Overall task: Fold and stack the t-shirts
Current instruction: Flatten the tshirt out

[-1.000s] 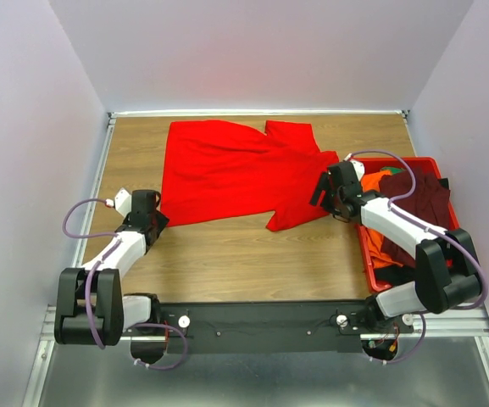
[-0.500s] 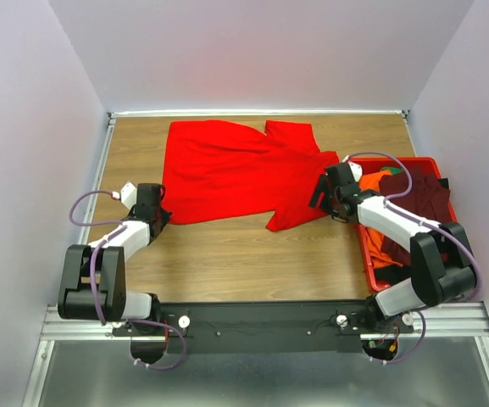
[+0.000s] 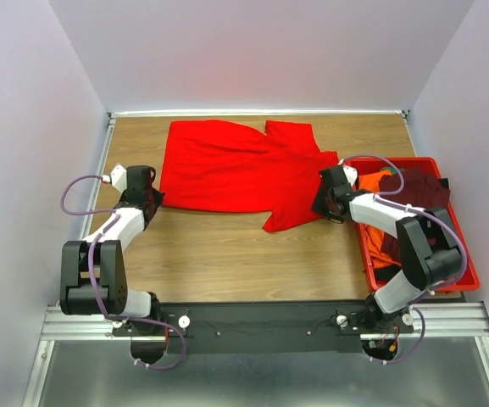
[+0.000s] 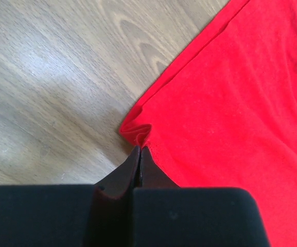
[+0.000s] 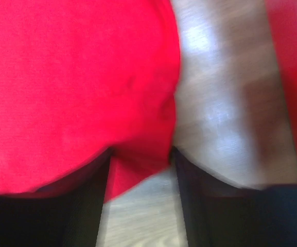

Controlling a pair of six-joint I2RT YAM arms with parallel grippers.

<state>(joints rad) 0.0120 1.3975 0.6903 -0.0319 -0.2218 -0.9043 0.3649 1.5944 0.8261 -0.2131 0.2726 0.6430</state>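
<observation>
While left tool (image 4: pixel 139 154) is clamping the red t-shirt (image 4: pixel 230 103) corner, right tool (image 5: pixel 140 170) is straddling its hem, half open and closing. Nothing is looking folded yet; other t-shirts (image 3: pixel 430 193) are waiting in bin (image 3: pixel 422 160).

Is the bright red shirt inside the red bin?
No, the bright red shirt lies spread out on the wooden table, beside the red bin.

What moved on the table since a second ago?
The left gripper, shut on the red t-shirt's near-left corner, carried that corner away from the arm bases, so the shirt's near hem now lies straighter. The right gripper barely shifted at the shirt's right edge, though its arm's elbow swung farther back. The red bin and the clothes in it stayed put.
</observation>
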